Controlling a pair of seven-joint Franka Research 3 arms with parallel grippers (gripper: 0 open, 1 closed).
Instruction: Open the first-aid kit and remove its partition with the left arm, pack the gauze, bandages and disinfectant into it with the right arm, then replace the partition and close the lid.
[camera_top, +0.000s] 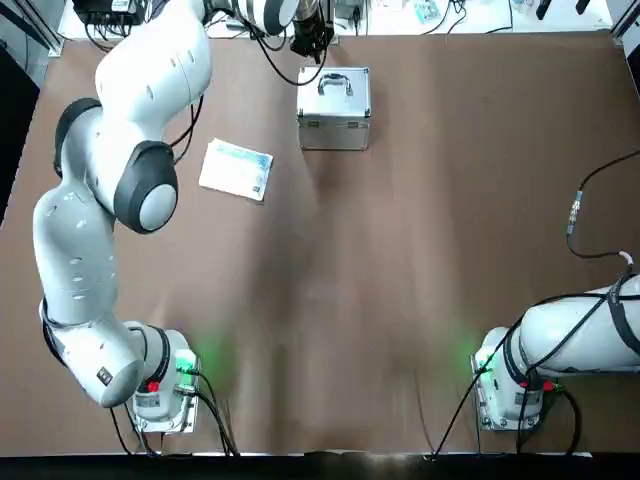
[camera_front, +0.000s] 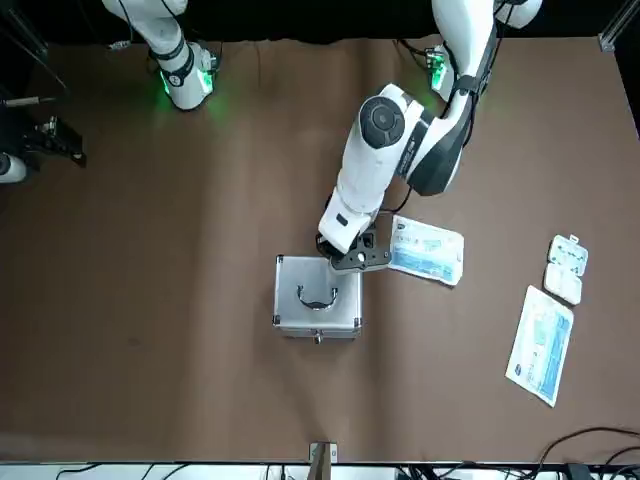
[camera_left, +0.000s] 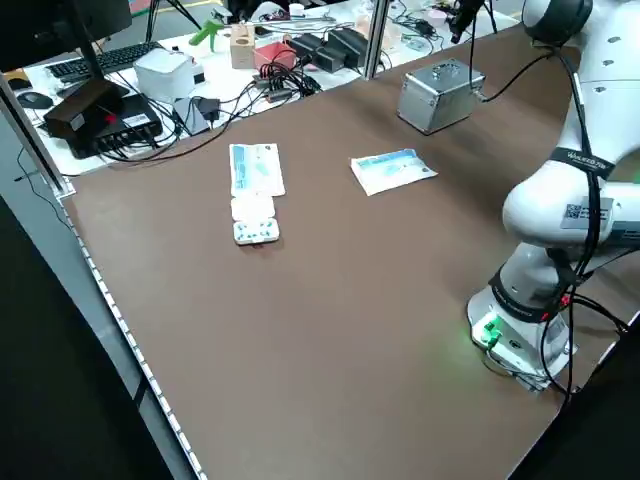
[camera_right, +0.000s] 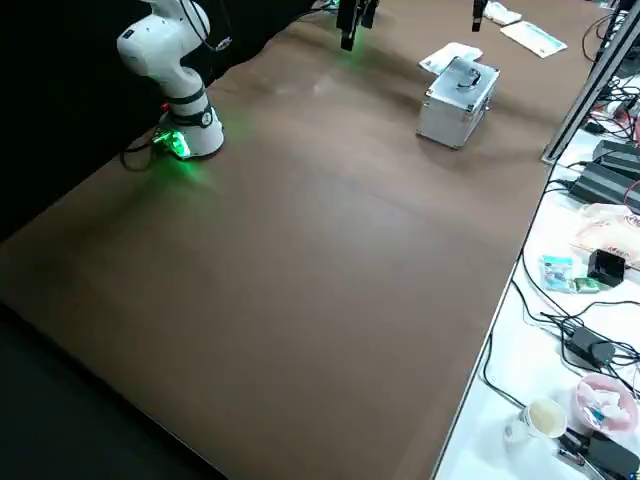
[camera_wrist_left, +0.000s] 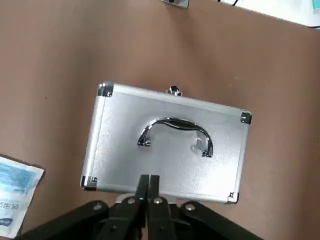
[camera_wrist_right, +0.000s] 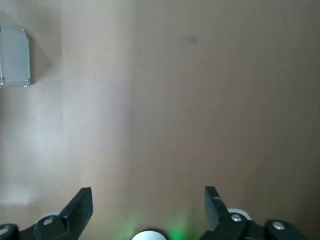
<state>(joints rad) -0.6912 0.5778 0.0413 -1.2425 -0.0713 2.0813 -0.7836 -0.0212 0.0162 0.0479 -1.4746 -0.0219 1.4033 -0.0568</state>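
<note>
Your left arm (camera_top: 120, 170) reaches far across the brown desk (camera_top: 400, 250), and its gripper (camera_wrist_left: 148, 186) hangs above the near rim of the first-aid kit (camera_top: 335, 108), on the hinge side, away from the latch. In the left wrist view its two fingers (camera_wrist_left: 143, 187) are pressed together with no gap and nothing between them, their tips over the edge of the lid (camera_wrist_left: 165, 145). You cannot tell from these views whether the tips touch the metal.

The kit stands upright and closed at the far side of the desk, close to the middle line. Its lid is flat, the curved handle (camera_wrist_left: 175, 134) lies down at its centre, and the one latch (camera_wrist_left: 173, 90) you can see sits at the edge opposite the gripper.

Just beside the kit, on the robot's left, a flat blue-and-white printed pack (camera_top: 236, 169) lies on the desk, apart from the case. Farther out on that same side, near the desk edge, you see a long flat printed pack (camera_front: 541, 345) and a small white blister block (camera_front: 566, 268) just beside one end of it.

Your right arm (camera_top: 580, 335) is folded back near its base, well apart from the kit. Its gripper (camera_wrist_right: 147, 207) looks down on bare desk, with its fingers (camera_wrist_right: 80, 207) spread wide and nothing between them.
</note>
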